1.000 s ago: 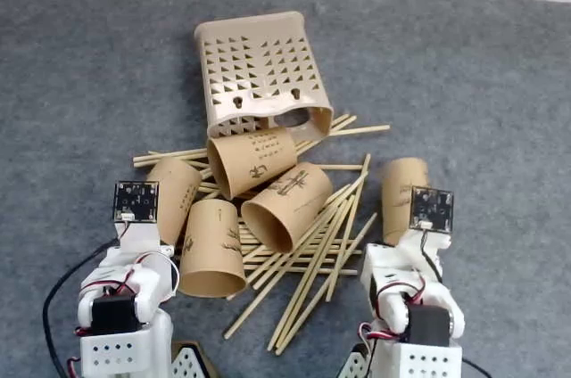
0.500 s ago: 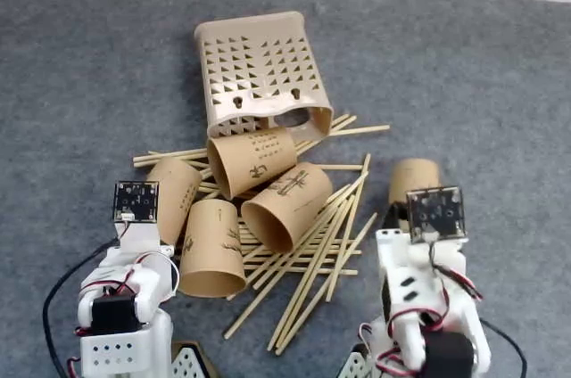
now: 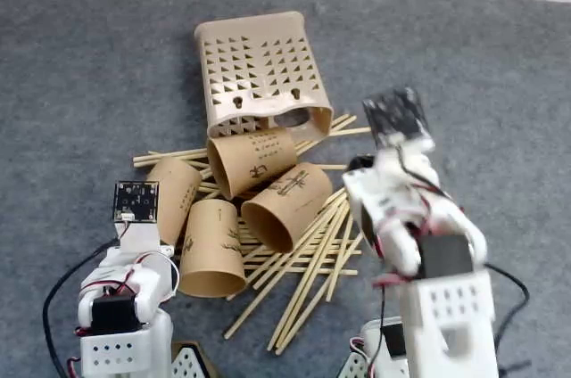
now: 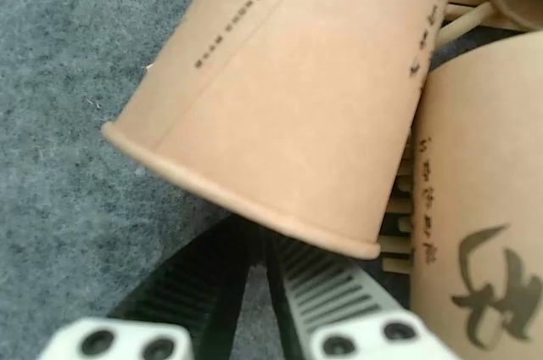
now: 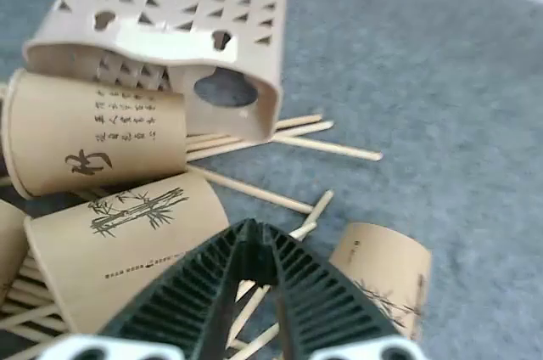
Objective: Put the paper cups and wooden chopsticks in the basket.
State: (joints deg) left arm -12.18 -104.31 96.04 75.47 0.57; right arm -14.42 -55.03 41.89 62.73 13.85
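Observation:
The beige perforated basket (image 3: 259, 70) lies tipped over at the back of the grey mat, its mouth toward a pile of brown paper cups. One cup (image 3: 252, 160) rests at the mouth, another (image 3: 285, 204) just in front, and two more (image 3: 212, 247) (image 3: 174, 195) lie to the left. Wooden chopsticks (image 3: 312, 249) are scattered under and around them. My left gripper (image 4: 259, 250) is shut and empty, right under the rim of the leftmost cup (image 4: 288, 97). My right gripper (image 5: 252, 237) is shut and empty, held above a lone cup (image 5: 382, 271) and the bamboo-printed cup (image 5: 127, 250).
The raised right arm (image 3: 410, 217) hangs over the right side of the chopstick pile. Open grey mat (image 3: 500, 84) lies right of the basket and on the far left (image 3: 71, 84). A few chopsticks (image 5: 327, 146) stick out beside the basket (image 5: 170, 3).
The right arm has lifted and swung forward and left toward the basket, and in the high view it now covers the lone cup on the right. The left arm has not moved.

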